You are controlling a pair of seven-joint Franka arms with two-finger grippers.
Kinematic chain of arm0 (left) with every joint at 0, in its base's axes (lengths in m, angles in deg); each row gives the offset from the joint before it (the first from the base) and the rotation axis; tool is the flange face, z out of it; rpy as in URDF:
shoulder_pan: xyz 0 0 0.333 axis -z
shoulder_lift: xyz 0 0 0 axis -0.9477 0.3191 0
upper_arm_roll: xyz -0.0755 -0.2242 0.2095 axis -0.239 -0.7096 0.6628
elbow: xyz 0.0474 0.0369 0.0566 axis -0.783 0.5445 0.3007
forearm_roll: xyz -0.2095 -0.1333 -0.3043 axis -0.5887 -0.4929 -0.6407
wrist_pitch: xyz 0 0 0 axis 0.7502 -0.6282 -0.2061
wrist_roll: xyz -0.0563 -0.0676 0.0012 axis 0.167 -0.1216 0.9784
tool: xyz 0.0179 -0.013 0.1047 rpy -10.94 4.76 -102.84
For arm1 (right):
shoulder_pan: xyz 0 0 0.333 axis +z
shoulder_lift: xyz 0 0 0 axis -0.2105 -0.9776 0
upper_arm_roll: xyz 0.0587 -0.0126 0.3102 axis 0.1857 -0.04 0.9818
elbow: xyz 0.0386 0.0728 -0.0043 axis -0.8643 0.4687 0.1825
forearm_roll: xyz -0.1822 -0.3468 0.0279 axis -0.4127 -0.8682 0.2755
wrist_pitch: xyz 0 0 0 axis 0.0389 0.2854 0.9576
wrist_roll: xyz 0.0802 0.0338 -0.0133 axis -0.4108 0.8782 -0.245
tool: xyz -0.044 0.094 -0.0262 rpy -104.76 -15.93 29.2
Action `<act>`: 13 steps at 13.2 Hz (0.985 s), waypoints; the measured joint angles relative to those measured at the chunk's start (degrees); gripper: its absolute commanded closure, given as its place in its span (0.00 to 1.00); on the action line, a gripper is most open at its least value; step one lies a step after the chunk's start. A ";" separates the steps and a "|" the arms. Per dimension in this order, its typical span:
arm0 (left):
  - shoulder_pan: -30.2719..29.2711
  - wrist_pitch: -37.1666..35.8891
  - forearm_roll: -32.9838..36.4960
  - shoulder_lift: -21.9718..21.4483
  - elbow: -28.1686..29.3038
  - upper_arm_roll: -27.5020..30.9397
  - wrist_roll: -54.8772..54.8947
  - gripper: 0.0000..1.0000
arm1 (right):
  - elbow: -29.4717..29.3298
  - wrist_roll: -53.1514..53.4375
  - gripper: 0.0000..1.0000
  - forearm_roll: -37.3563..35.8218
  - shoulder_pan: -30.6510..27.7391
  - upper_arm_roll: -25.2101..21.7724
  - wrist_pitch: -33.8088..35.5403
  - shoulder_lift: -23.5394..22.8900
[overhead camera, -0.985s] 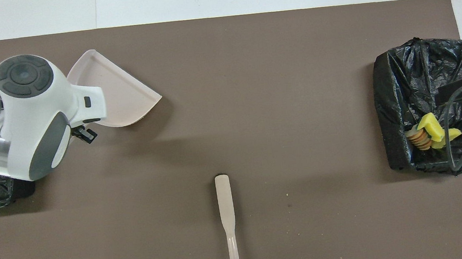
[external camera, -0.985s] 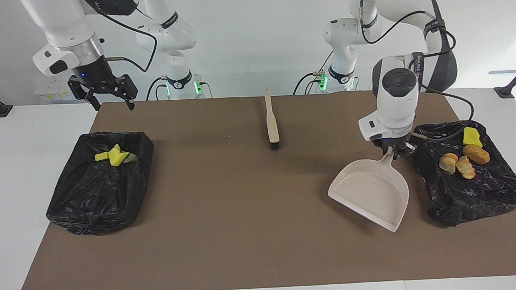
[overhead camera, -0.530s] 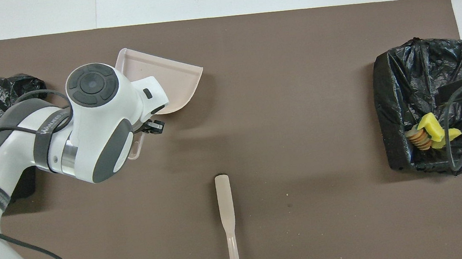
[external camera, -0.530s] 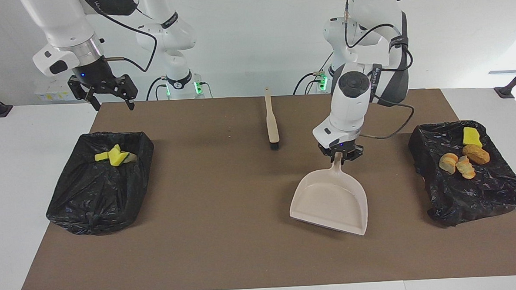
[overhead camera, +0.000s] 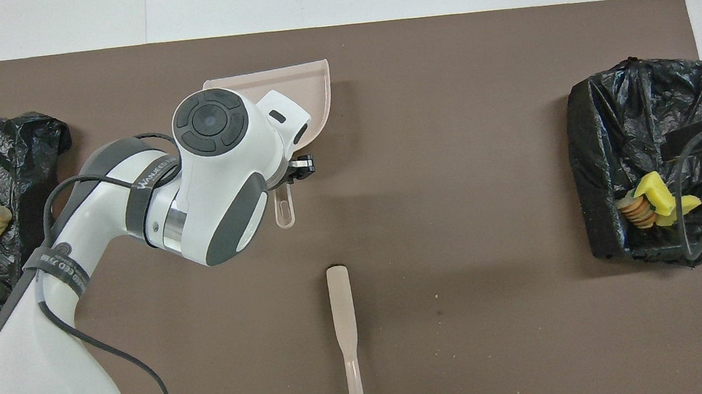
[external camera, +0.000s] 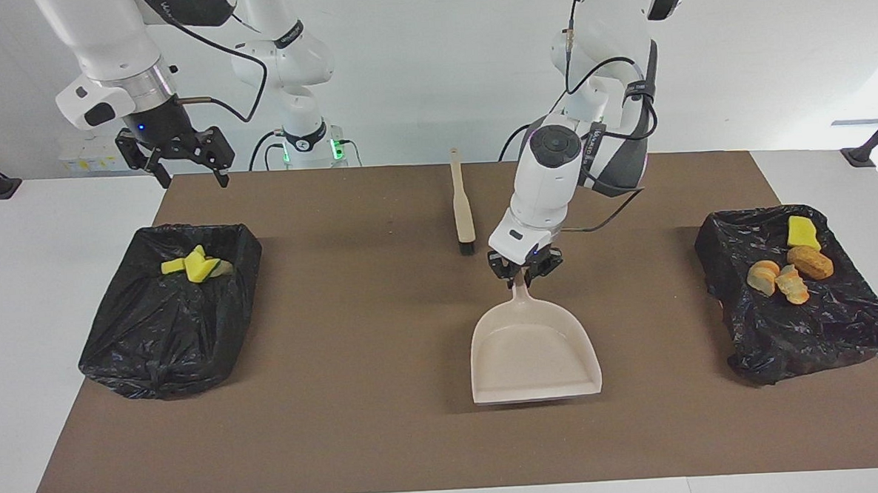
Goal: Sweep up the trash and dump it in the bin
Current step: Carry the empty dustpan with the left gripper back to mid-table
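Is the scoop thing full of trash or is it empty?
Empty. The dustpan, held by its handle in the left pincer, shows only a bare beige tray, with no scraps in it.

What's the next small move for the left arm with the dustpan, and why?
Probably lower the dustpan flat onto the mat and release it. The left pincer is shut on its handle, the pan is empty, and all visible trash already sits in the two black-lined bins. The brush lies untouched; the right pincer waits open above the other bin.

Dustpan (external camera: 534,353) – smooth plastic; mat (external camera: 387,426) – matt.
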 measured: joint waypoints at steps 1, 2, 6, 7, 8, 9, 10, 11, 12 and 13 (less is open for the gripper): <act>0.52 0.00 -0.25 0.55 -0.66 -0.04 -1.60 1.00 | 0.00 0.00 0.00 0.00 0.00 0.00 0.00 0.00; 0.95 0.00 -0.37 1.19 -1.27 -0.09 -2.61 1.00 | 0.00 0.00 0.00 0.00 0.00 0.00 0.00 0.00; 3.69 -0.08 -0.41 7.61 -6.30 -0.22 -5.56 1.00 | 0.00 0.00 0.00 0.00 0.00 0.00 0.00 0.00; 4.08 -0.07 -0.41 8.81 -7.06 -0.24 -5.96 1.00 | 0.00 0.00 0.00 0.00 0.00 0.00 0.00 0.00; 4.24 -0.07 -0.41 9.41 -7.48 -0.24 -6.01 1.00 | 0.00 0.00 0.00 0.00 0.00 0.00 0.00 0.00; 4.26 -0.06 -0.41 9.57 -7.60 -0.23 -6.01 1.00 | 0.00 0.00 0.00 0.00 0.00 0.00 0.00 0.00; 4.26 -0.06 -0.41 9.56 -7.73 -0.21 -6.01 0.95 | 0.00 0.00 0.00 0.00 0.00 0.00 0.00 0.00; 4.26 -0.06 -0.41 9.56 -7.87 -0.20 -6.01 0.94 | 0.00 0.00 0.00 0.00 0.00 0.00 0.00 0.00; 4.26 -0.07 -0.41 9.56 -7.96 -0.20 -6.00 0.95 | 0.00 0.00 0.00 0.00 0.00 0.00 0.00 0.00; 4.26 -0.07 -0.41 9.56 -7.98 -0.21 -5.91 0.95 | 0.00 0.00 0.00 0.00 0.00 0.00 0.00 0.00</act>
